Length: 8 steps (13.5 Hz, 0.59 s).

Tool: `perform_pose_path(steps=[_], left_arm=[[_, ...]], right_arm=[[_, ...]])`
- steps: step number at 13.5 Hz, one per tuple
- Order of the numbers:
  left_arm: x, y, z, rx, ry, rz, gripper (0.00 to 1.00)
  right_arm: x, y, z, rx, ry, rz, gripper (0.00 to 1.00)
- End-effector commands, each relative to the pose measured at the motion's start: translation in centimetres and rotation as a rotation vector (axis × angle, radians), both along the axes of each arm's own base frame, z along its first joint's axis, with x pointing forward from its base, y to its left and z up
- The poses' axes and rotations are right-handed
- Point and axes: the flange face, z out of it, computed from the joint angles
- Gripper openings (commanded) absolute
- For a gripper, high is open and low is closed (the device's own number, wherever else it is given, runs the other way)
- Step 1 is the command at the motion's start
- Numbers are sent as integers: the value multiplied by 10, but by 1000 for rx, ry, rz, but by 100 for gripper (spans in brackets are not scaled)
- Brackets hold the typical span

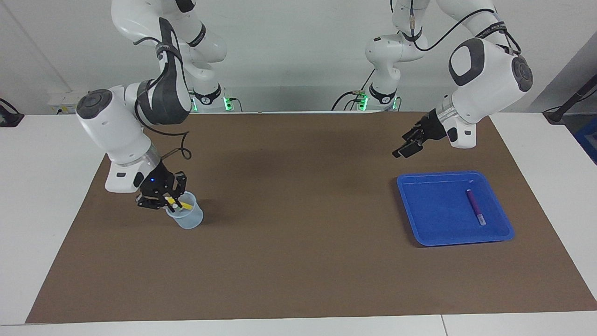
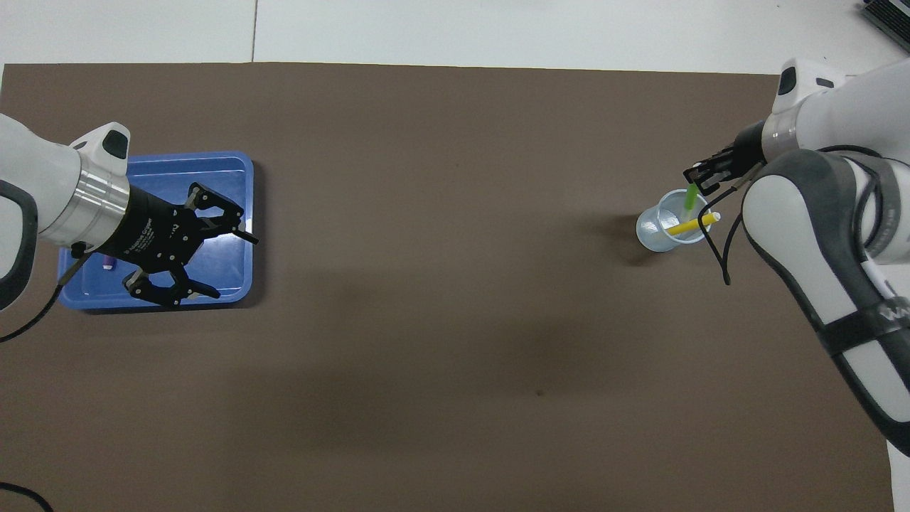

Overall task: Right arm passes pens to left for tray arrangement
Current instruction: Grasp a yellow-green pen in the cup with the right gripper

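One camera looks down from high across the table toward both robots, another hangs steeply above their end; both share the brown mat.

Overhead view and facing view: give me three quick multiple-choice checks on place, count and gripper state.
1. Where is the slim purple marker pen?
A. in the shallow blue plastic tray
B. in the small translucent cup
C. on the brown mat

2. How many pens are at the cup?
A. none
B. two
C. four

3. The right gripper is
A. open over the tray
B. shut on the green marker pen
C. shut on nothing

Answers: 1 A, it lies on the tray floor. 2 B, green plus the yellow marker pen. 3 B, fingertips pinch its top end.
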Motion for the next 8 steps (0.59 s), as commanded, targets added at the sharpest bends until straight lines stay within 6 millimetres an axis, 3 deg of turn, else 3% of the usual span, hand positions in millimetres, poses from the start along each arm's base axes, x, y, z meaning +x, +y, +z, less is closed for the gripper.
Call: perform_pose_path(steps=[1,4,8], left_arm=[[-5,-12,12,-86,67,130,84],[0,-26,20,-132,171,367,81],[4,-47,28,-185,297,570,80]], right_arm=[[-21,6,51,30,-1,-69,4],[-30,20,94,77,57,-208,4],[-37,96,98,198,132,-462,4]])
